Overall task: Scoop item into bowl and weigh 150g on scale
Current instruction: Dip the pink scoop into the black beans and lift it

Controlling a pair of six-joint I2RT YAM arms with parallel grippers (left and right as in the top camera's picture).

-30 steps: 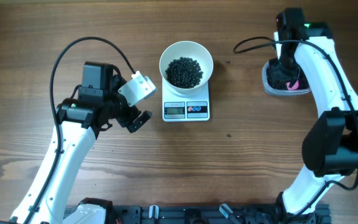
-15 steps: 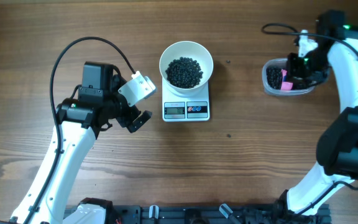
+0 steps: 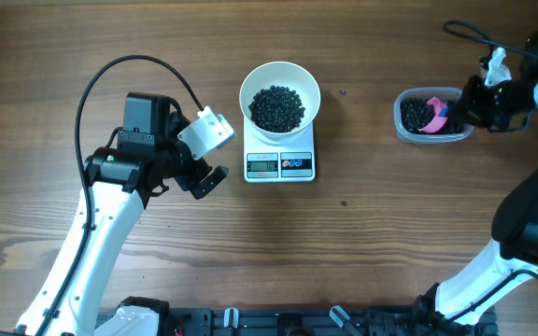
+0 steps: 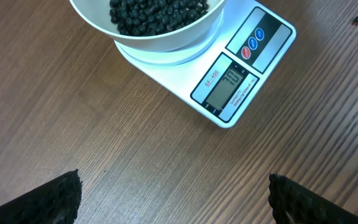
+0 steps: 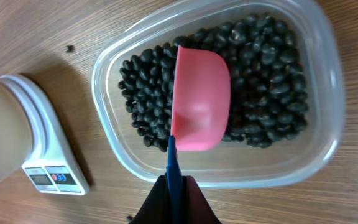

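The desk (image 3: 362, 243) is brown wood with long streaky grain running side to side. My two arms are white shells over black joints.

My left gripper (image 3: 214, 155) hangs over the left half of the desk, just beside the scale. Its jaws are spread wide with nothing between them, and the dark fingertips (image 4: 61, 199) look rough and grainy.

The bowl (image 3: 250, 82) is round, white and smooth-walled. It sits on the scale, midway along the desk and nearer the far edge. The scale (image 3: 279, 166) is a flat white oblong of glossy plastic. Its front strip faces the near edge and carries a grey display, whose reading I cannot make out, and one red and two blue round buttons.

The tub (image 5: 328, 124) is clear plastic, a rounded rectangle with a thick lip. It stands toward the far right corner, well apart from the scale.

My right gripper (image 5: 176, 202) is at the tub, pressed together on the thin blue handle of the scoop (image 5: 199, 99). The scoop is a smooth pink rounded shell resting on the contents.

The beans (image 3: 278, 107) are tiny, round and matte black. They are heaped in the bowl's centre with white wall showing all around. More of them (image 5: 266, 74) cover the tub floor.
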